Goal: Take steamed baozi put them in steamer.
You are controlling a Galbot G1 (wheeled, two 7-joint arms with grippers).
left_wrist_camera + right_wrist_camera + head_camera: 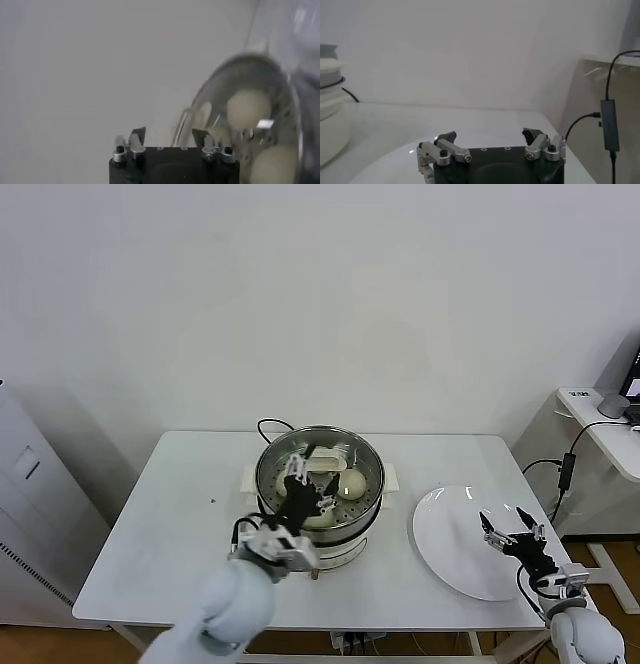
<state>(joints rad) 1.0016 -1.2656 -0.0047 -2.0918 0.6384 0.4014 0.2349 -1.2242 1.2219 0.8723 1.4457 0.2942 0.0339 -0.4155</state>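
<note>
The steamer (368,456) stands at the table's middle on its white base. Cream-white baozi lie inside it: one at the right (352,482), one at the left (268,482), one at the front (320,520). My left gripper (305,481) hangs open and empty over the steamer's middle. In the left wrist view my left gripper (169,134) is open, with the steamer (287,95) and two baozi (248,107) beside it. My right gripper (512,534) is open and empty above the white plate (445,529); it also shows in the right wrist view (492,135).
A black cord (268,424) runs behind the steamer. The steamer's base (330,125) shows at the edge of the right wrist view. A side desk (610,419) with cables stands off the table's right edge. A white cabinet (25,484) stands at the left.
</note>
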